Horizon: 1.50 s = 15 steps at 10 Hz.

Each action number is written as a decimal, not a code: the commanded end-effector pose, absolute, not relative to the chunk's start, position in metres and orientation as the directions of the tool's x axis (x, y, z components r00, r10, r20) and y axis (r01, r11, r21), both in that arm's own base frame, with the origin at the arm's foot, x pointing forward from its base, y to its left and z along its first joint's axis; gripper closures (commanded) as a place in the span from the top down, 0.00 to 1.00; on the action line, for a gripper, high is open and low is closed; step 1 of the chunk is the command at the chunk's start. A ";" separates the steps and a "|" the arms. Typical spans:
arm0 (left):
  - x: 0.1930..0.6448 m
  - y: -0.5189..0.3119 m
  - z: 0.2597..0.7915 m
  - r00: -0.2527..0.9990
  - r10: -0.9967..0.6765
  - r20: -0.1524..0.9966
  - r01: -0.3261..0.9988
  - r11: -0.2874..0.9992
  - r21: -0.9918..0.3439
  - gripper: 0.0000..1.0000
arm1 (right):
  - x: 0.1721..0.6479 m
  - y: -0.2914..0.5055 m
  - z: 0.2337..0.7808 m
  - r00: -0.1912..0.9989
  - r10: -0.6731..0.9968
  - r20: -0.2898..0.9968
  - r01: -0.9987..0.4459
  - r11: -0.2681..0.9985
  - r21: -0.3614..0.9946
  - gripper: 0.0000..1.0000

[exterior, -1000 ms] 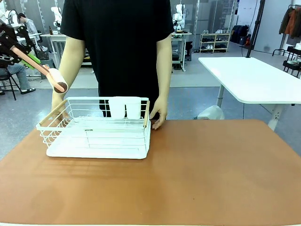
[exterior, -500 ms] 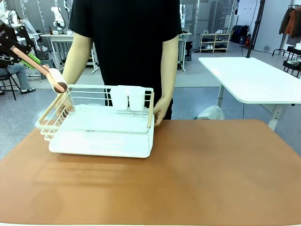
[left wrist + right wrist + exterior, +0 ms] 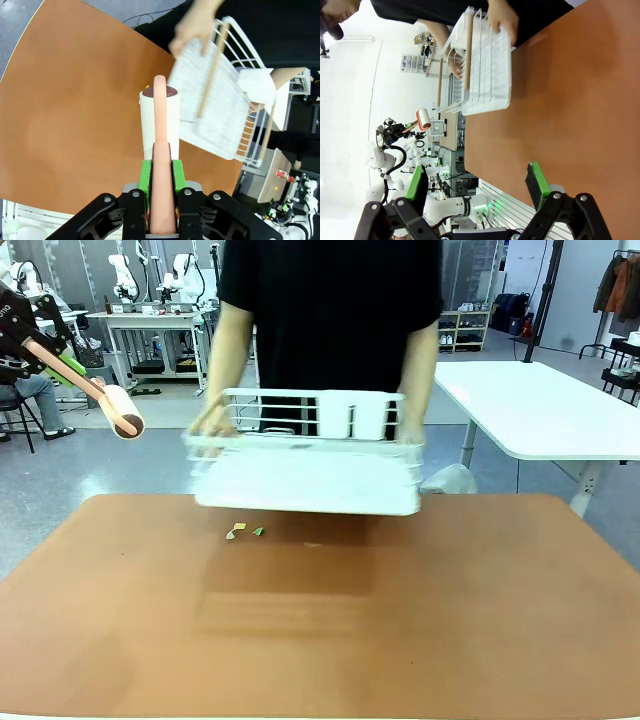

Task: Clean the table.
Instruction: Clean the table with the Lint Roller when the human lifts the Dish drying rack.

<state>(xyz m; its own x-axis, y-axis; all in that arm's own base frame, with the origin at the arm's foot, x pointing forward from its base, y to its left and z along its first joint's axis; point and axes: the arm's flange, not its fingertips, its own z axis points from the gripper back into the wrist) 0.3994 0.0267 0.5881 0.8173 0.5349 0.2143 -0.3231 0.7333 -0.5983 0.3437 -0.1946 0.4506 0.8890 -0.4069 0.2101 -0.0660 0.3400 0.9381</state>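
Just raised: white wire dish rack w/ wooden side handles (image 3: 305, 455), up off the smooth reddish-brown surface (image 3: 450, 620). Held at both ends by person's hands (image 3: 208, 425), in mid-air ahead of left tool (image 3: 161, 172). Was sitting on surface a sec ago.

Uncovers small yellow and green scraps (image 3: 245, 531) on the bare surface, below and ahead of left tool. Means the dirt is reachable now; prob next job = running the roller over those bits.

Keeps left tool clamped tight on pink handle of white lint roller (image 3: 160, 120), raised high, same pose as before. Shows right tool (image 3: 476, 186) w/ green pads apart, nothing btwn them, rack far ahead of it.

Surface spread below and ahead of both tools. No cleaning contact yet, by the look.
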 end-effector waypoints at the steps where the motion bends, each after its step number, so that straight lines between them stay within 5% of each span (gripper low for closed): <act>1: 0.399 0.026 0.590 0.817 0.534 0.219 -0.320 0.735 -0.597 0.21 | 0.340 -0.192 0.452 0.887 -0.413 0.206 -0.066 0.328 0.942 1.00; 3: 0.399 0.027 0.588 0.817 0.535 0.214 -0.323 0.733 -0.598 0.21 | 0.340 -0.192 0.452 0.887 -0.413 0.206 -0.066 0.328 0.942 1.00; 5: 0.440 0.021 0.618 0.908 0.324 0.266 -0.199 0.892 -0.407 0.21 | 0.340 -0.192 0.452 0.887 -0.413 0.206 -0.066 0.328 0.942 1.00; 7: 0.488 0.008 0.591 0.967 0.121 0.224 -0.071 0.973 -0.220 0.21 | 0.340 -0.192 0.452 0.887 -0.413 0.206 -0.066 0.328 0.942 1.00; 9: 0.527 0.004 0.532 0.991 -0.045 0.129 0.073 0.973 -0.221 0.21 | 0.340 -0.192 0.452 0.887 -0.413 0.206 -0.066 0.328 0.942 1.00; 11: 0.547 0.008 0.484 0.999 -0.048 0.007 0.048 0.941 -0.335 0.21 | 0.340 -0.192 0.452 0.887 -0.413 0.206 -0.066 0.328 0.942 1.00; 13: 0.551 0.012 0.465 1.000 0.007 0.000 -0.006 0.877 -0.481 0.21 | 0.340 -0.192 0.452 0.887 -0.413 0.206 -0.066 0.328 0.942 1.00; 14: 0.548 0.001 0.453 0.999 -0.043 0.025 0.048 0.949 -0.310 0.21 | 0.340 -0.192 0.452 0.887 -0.413 0.206 -0.066 0.328 0.942 1.00; 15: 0.548 0.001 0.453 0.999 -0.043 0.025 0.048 0.949 -0.310 0.21 | 0.340 -0.192 0.452 0.887 -0.413 0.206 -0.066 0.328 0.942 1.00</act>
<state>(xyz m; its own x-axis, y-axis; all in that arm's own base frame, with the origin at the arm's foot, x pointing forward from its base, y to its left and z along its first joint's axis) 0.5510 0.0036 0.4439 0.9994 -0.0313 0.0124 0.0337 0.9316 -0.3619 0.3440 -0.1940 0.4505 0.8896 -0.4057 0.2100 -0.0660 0.3406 0.9379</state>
